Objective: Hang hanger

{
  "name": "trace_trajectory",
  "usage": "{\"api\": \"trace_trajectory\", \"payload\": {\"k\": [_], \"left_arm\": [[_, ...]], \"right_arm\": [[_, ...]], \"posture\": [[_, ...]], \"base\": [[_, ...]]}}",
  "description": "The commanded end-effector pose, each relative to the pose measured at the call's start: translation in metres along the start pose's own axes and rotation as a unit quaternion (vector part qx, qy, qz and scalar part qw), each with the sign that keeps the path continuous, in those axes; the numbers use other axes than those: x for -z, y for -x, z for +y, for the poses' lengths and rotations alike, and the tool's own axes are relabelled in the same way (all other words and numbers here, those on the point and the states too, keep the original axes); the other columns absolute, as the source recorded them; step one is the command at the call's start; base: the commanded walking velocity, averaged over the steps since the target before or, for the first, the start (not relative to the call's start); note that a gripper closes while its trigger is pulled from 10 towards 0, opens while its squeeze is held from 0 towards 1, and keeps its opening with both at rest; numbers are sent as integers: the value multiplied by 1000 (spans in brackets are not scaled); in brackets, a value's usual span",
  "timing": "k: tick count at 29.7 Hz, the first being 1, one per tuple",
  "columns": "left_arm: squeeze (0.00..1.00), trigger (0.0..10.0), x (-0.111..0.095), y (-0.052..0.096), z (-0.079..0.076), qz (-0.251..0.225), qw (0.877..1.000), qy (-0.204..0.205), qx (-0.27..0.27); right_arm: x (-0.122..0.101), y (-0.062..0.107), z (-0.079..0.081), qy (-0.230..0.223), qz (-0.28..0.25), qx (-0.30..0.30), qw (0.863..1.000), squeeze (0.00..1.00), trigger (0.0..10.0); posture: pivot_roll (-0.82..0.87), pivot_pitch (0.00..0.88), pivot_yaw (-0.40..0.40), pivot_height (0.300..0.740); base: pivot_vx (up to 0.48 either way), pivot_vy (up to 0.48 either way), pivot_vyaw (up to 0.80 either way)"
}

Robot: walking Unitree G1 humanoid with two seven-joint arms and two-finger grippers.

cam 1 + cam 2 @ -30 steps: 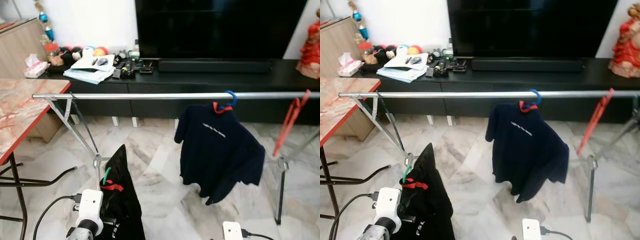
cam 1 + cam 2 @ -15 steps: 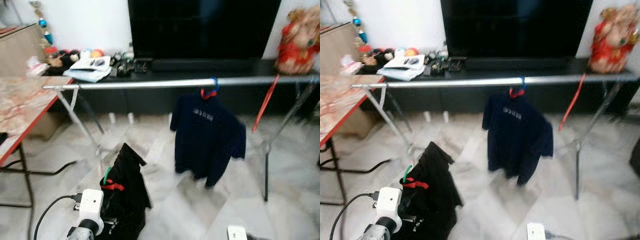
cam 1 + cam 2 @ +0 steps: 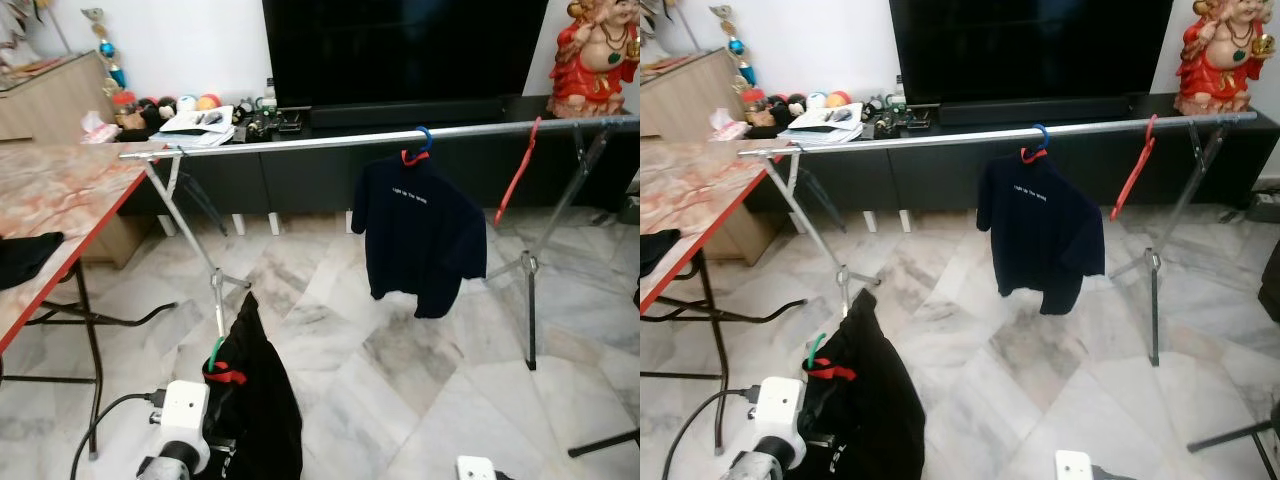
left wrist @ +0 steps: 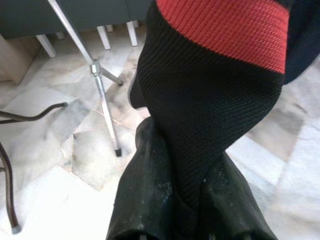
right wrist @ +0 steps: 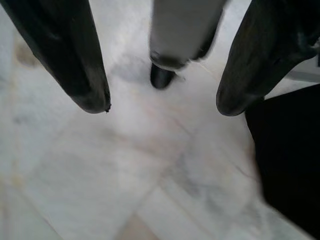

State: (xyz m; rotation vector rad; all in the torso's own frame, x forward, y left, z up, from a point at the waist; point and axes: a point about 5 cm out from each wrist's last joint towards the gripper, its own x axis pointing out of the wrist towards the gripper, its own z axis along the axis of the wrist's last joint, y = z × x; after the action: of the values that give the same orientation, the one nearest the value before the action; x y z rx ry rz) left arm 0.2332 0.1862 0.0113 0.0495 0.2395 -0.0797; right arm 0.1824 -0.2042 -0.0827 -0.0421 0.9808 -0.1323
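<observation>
Our left gripper [image 4: 192, 220] is clamped on the black shirt [image 3: 255, 400] and its hanger [image 3: 222, 366], low for carrying to the rail [image 3: 330, 142], while our right gripper [image 5: 162, 107] hangs open and empty.

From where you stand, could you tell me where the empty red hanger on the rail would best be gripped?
Probably its long straight side, below the hook. The red hanger hangs edge-on and slanted from the rail, clear of the navy shirt, so coming from the front with fingers across that thin bar looks easiest.
</observation>
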Motion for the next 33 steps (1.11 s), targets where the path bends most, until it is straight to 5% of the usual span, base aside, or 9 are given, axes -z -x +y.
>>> {"api": "trace_trajectory", "payload": {"k": [1, 17, 22, 29, 33], "left_arm": [[0, 10000, -9, -3, 8, -17, 1000, -7, -7], [0, 10000, -9, -5, 4, -7, 1000, -22, 17], [0, 10000, -10, -10, -3, 9, 998, -28, 60], [0, 10000, -22, -25, -13, 31, 987, -66, 142], [0, 10000, -34, -37, -17, 29, 980, -81, 180]], "right_arm": [[-2, 0, 6, -6, -2, -6, 1000, 0, 10000], [-3, -1, 7, -4, -2, -7, 1000, 0, 10000], [-7, -1, 8, -1, -7, -9, 1000, 0, 10000], [-36, -2, 14, 65, -72, -42, 994, 0, 10000], [-50, 0, 27, 80, -115, -107, 984, 0, 10000]], "posture": [[58, 23, 68, 740], [60, 28, 68, 740], [61, 31, 69, 740], [71, 38, 74, 740], [62, 42, 68, 740]], "base": [[-307, 0, 0], [-173, 0, 0], [0, 0, 0], [0, 0, 0], [0, 0, 0]]}}
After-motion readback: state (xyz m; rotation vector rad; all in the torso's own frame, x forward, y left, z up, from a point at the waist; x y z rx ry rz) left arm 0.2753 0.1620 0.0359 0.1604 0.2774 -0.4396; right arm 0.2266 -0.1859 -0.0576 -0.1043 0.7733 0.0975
